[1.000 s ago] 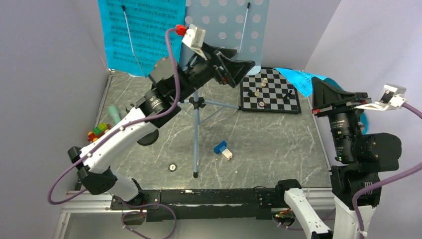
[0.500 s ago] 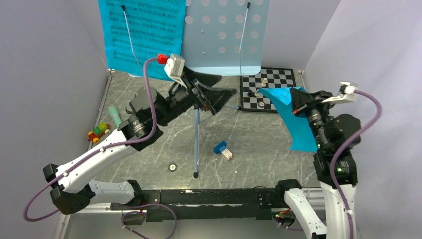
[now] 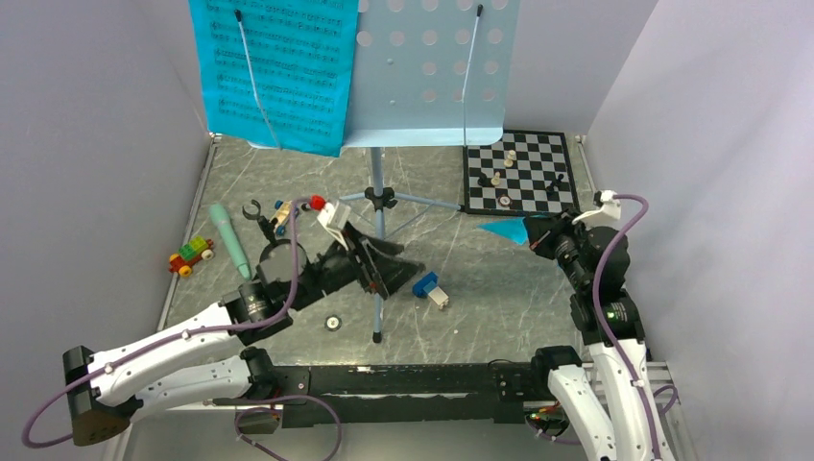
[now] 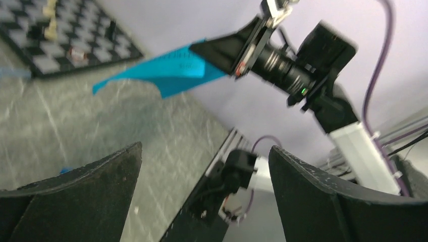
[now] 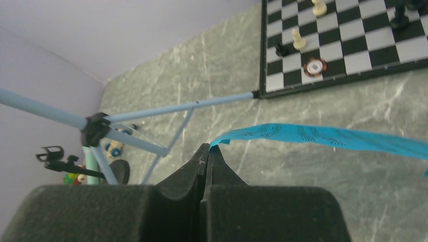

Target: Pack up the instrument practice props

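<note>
A cyan sheet-music page (image 3: 504, 229) is gripped by the closed right claw (image 5: 206, 151) at 3 o'clock, above the worktop (image 3: 499, 288). The left claw (image 4: 204, 148) is held wide open and empty near centre. A second page (image 3: 274, 72) is seen on the music stand (image 3: 432, 67) at 12 o'clock.

Cyan page (image 5: 313, 135), black-and-white chessboard (image 5: 353, 50)

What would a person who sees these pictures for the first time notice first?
The tall pale-blue music stand at the back, with one cyan page leaning on the left half of its desk. Next, the right gripper, shut on a second cyan page held in the air near the chessboard.
</note>
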